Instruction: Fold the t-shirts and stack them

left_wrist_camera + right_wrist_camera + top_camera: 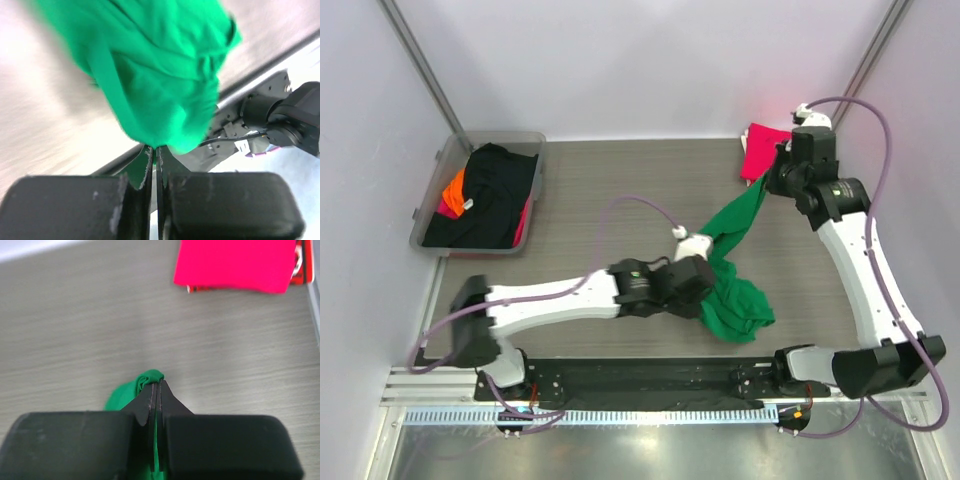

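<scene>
A bright green t-shirt [735, 290] hangs stretched between both grippers over the table's right middle, its lower part bunched on the table. My left gripper [705, 250] is shut on one part of it; in the left wrist view the green cloth [160, 75] hangs from the closed tips [155, 149]. My right gripper [772, 185] is shut on the other end, green cloth [147, 380] pinched at its tips [157, 384]. A folded magenta-pink t-shirt [760, 148] lies at the back right, also in the right wrist view [235, 265]. Black [490, 195] and orange [453, 185] t-shirts lie in the tub.
A clear plastic tub [435, 205] stands at the back left. White walls with grey posts close the back and sides. The black base rail [650, 375] runs along the near edge.
</scene>
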Tool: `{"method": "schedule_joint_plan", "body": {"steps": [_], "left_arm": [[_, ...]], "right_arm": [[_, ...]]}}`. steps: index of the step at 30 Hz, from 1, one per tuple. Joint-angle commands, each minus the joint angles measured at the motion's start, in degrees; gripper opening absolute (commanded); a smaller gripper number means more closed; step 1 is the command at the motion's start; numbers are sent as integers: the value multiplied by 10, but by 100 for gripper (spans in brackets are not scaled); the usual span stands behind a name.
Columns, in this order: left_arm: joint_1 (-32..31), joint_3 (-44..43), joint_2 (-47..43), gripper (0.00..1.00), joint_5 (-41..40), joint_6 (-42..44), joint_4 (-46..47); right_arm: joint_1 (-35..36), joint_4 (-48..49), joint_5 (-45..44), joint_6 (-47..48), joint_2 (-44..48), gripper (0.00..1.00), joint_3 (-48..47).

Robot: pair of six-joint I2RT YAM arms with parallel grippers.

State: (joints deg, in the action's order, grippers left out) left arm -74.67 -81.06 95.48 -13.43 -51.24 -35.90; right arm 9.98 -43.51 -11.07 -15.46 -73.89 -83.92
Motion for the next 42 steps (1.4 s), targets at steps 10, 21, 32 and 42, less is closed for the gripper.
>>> {"method": "schedule_joint_plan", "body": {"steps": [10,21,32,42], "left_arm": [[28,-181,-270,0,-437,131,-455],[28,-378,-343,0,-499,288,-434],[28,-468,-371,0,-363,532,-234],[28,-336,-340,0,-385,642,-33]], "right_arm": [[-4,24,25,-17,174,1,-138],[-3,88,-4,53,377,1,-142],[7,106,3,129,403,1,-245],[18,41,-1,134,233,1,-317]]}}
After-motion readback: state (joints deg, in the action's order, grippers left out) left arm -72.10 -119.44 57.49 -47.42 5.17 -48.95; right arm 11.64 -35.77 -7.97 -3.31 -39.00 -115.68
